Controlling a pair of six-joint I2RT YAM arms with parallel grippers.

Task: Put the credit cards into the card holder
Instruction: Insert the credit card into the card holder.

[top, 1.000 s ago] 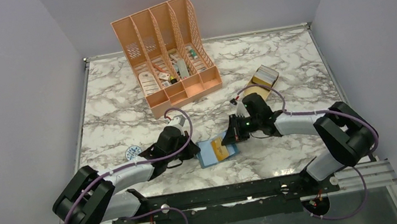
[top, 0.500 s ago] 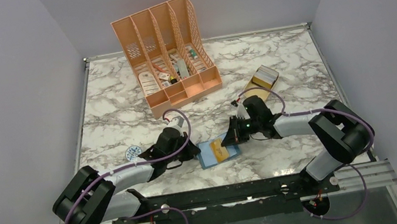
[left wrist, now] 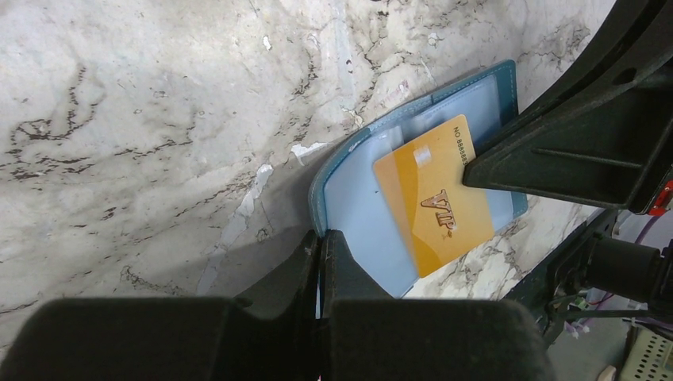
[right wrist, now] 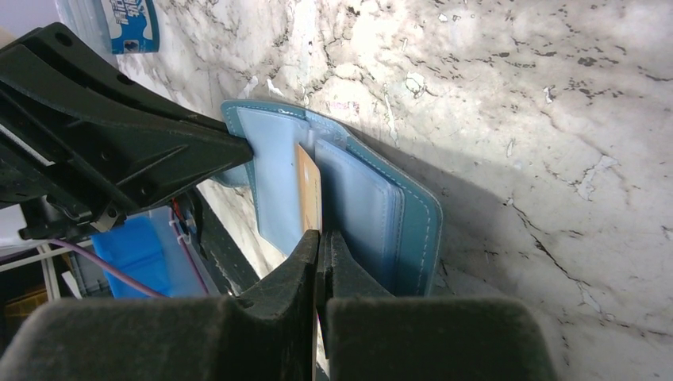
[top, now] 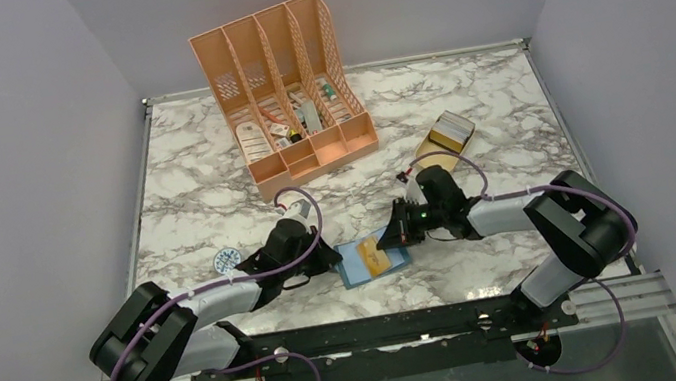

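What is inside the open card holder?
One gold card lies against the pale blue inside of the card holder, pinched by the right gripper. Anything beneath that card is covered.

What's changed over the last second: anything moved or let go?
The right fingers, shut on the card, stayed about where they were. The left wrist drew back a touch toward its base. Nothing was let go: the left fingers stay shut on the holder's edge, and the holder lies about where it was.
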